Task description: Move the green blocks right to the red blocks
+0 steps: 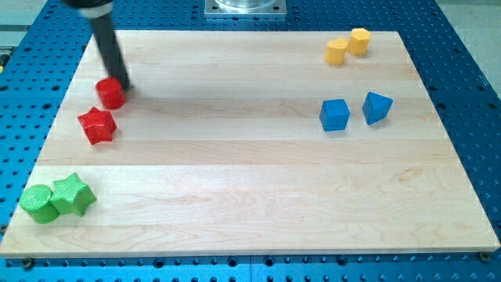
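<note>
A green cylinder (39, 204) and a green star (73, 194) sit touching each other at the board's lower left corner. A red star (97, 124) lies above them near the left edge, and a red cylinder (110, 93) sits just above and to the right of it. My tip (120, 83) comes down from the view's top left and rests at the red cylinder's upper right side, touching or almost touching it. The green blocks are well below the tip.
Two yellow blocks (347, 45) sit together at the upper right. A blue cube (334, 115) and a blue wedge-like block (376, 107) lie at the right middle. The wooden board (250, 188) lies on a blue perforated table.
</note>
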